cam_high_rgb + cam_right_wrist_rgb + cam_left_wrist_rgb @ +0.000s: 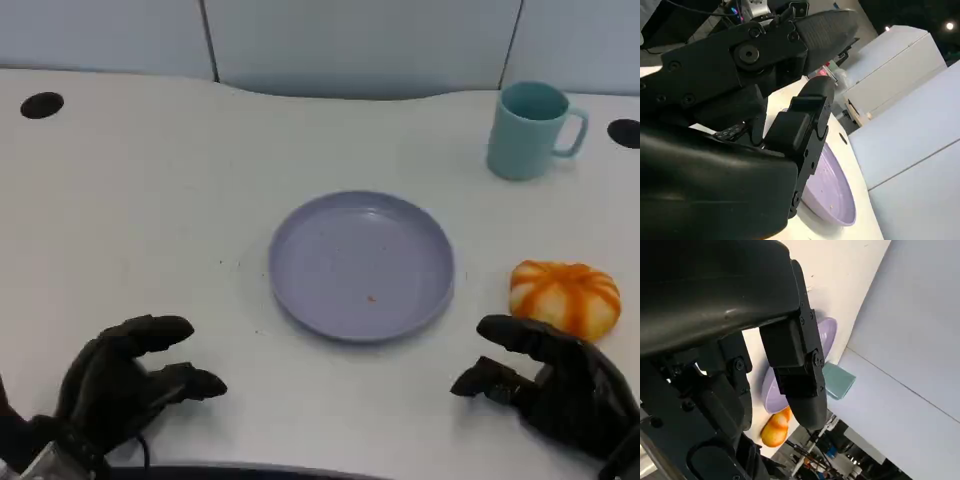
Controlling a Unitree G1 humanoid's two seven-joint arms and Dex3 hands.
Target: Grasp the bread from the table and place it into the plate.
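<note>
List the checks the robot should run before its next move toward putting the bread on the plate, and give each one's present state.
1. Bread in reach of the right hand: ok, it lies just behind that hand's upper finger.
2. Right hand free to grasp: ok, fingers apart, holding nothing.
3. Plate ready to receive: ok, only tiny crumbs in it.
4. Path from bread to plate: ok, bare table between them.
5. Cup out of the way: ok, it stands well behind the bread.
6. Left hand clear of the plate: ok, it is apart from the rim, holding nothing.

Orange-striped bread (565, 297) lies just right of empty lavender plate (361, 266).
</note>
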